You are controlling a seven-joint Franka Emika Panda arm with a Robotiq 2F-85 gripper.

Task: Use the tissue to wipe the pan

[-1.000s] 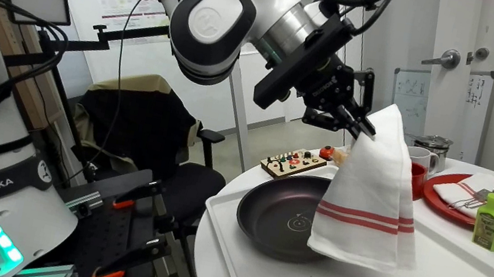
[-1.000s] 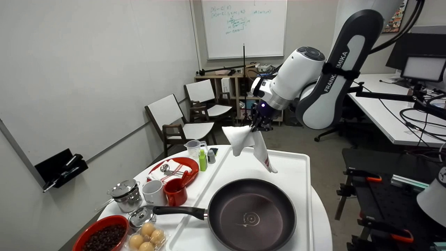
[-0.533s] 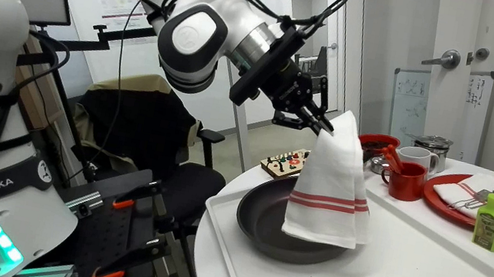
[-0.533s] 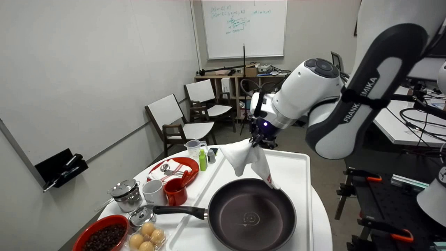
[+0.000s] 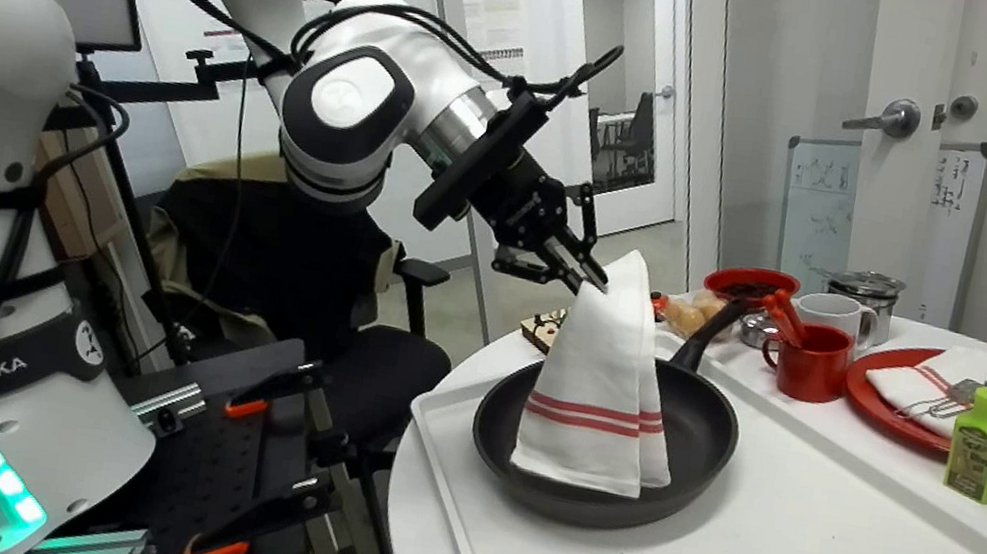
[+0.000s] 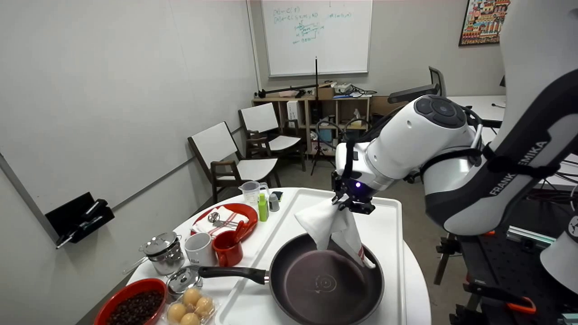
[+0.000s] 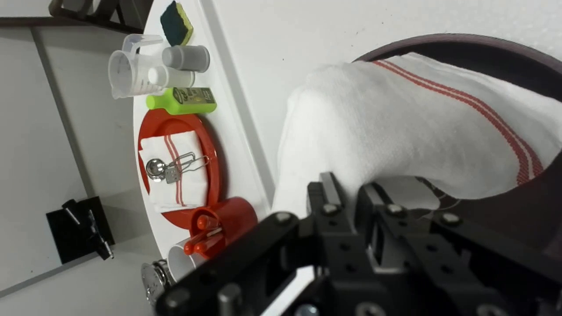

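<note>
Red-striped towel and gripper have moved lower and further in over the frying pan since the preceding frame; the pan itself has kept its place on the white tray. We take this towel for the tissue named in the task, though it looks to us like cloth. The gripper is closed upon the towel's upper part: in the wrist view we see the fabric pinched at its fingers. Below the grip the towel hangs in folds. In an exterior view its striped hem falls within the far right part of the pan; whether it touches the pan's wall or hangs just clear, we cannot tell.

We judge the first half of the task done, the towel being held and brought over the pan. Wiping seems not yet begun, since the cloth hangs loosely rather than lying pressed flat. What remains, in our judgement, is to lower it onto the pan's floor and draw it toward the near side, which lies uncovered. A second striped towel lies folded on the red plate, elsewhere on the desk.
</note>
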